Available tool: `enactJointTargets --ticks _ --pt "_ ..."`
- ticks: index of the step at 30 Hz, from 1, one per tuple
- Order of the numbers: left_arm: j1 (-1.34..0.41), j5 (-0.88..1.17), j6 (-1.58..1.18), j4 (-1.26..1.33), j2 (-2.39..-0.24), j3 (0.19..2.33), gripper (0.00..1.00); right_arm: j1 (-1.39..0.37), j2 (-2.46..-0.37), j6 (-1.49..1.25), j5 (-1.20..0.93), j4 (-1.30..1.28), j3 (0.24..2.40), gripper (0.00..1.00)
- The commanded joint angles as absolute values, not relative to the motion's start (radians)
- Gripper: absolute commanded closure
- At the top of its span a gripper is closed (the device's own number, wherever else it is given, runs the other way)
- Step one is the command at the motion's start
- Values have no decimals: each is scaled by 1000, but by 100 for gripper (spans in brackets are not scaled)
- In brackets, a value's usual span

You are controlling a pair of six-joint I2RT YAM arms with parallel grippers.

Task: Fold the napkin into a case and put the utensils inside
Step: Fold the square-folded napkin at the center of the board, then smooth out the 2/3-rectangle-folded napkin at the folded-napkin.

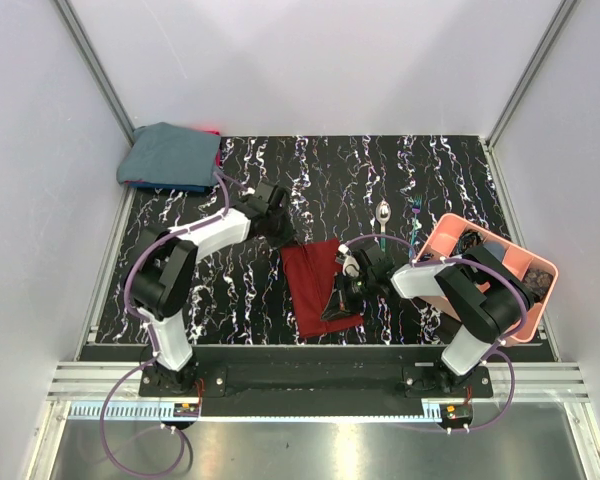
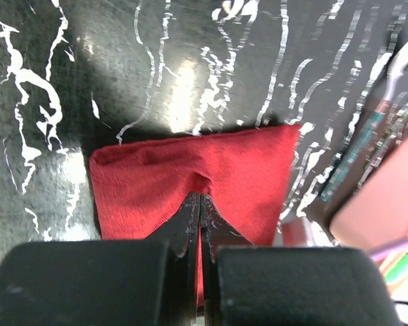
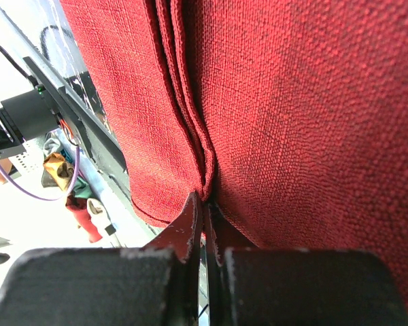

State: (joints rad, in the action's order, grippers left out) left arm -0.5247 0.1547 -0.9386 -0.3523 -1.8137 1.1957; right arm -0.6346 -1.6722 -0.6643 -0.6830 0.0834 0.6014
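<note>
The dark red napkin (image 1: 315, 285) lies folded into a long rectangle on the black marbled table, between the two arms. My left gripper (image 1: 287, 241) is at its far left corner. In the left wrist view that gripper (image 2: 200, 197) is shut on a small pucker of the napkin (image 2: 149, 180). My right gripper (image 1: 338, 300) is at the napkin's near right edge. In the right wrist view this gripper (image 3: 205, 201) is shut on the layered folds of the napkin (image 3: 292, 102). The utensils lie to the right on the table: a spoon (image 1: 381, 216) and a teal-handled piece (image 1: 415, 214).
A pink tray (image 1: 450, 232) holding dark items stands at the right, partly under my right arm. A blue-grey cloth bundle (image 1: 170, 156) lies at the far left corner. Grey walls close in the table on three sides.
</note>
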Motion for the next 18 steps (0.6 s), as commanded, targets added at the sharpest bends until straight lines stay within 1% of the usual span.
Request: enactJointTargets --ticks 1,8,14,17,18 --pt "-528 138 -930 -353 -1842 1256 100 -640 -1680 -652 -640 80 592 100" --pt "-529 156 -946 -333 -1874 1275 100 -640 -1683 -655 -647 86 594 100" --pt "-538 212 -982 -285 -1933 1289 100 -638 -1681 -661 -647 86 594 100" --pt "-540 229 -992 -259 -1963 1285 100 -640 -1658 -666 -644 80 588 97" --pt "-540 229 -994 -250 -1971 1281 100 -640 -1651 -667 -643 72 589 92"
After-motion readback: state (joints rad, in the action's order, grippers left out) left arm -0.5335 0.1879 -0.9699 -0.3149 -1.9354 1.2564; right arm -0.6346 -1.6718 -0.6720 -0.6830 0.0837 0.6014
